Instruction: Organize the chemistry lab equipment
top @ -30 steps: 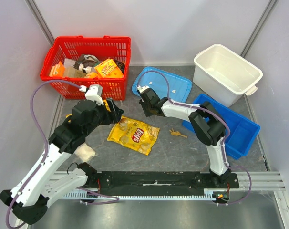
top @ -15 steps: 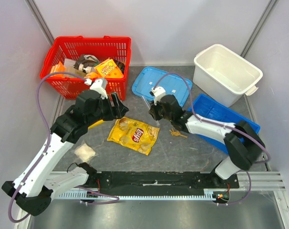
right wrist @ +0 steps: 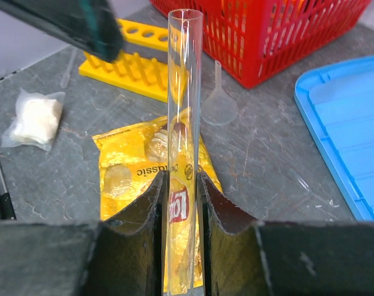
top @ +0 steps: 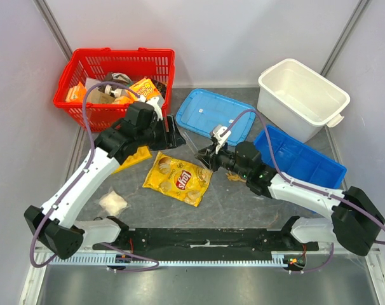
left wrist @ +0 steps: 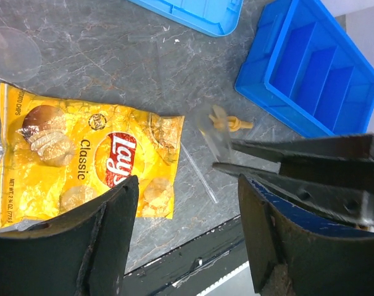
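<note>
Both arms had shifted since a second earlier: the right one had risen higher over the table [top: 243, 197] beside the chip bag [top: 178, 180], and the left had reached farther in. The right claw [right wrist: 182, 185] was pinching a glass test tube [right wrist: 185, 92] at its near end, so the tube stuck straight out past the fingertips toward the yellow rack [right wrist: 134, 68]. The left claw [left wrist: 187, 185] hung spread and empty above the bag. To seat the tube well, the left arm probably had to clear the rack first. The tube then needed a gentle grip, tipping upright, and centring over one hole before lowering.
</note>
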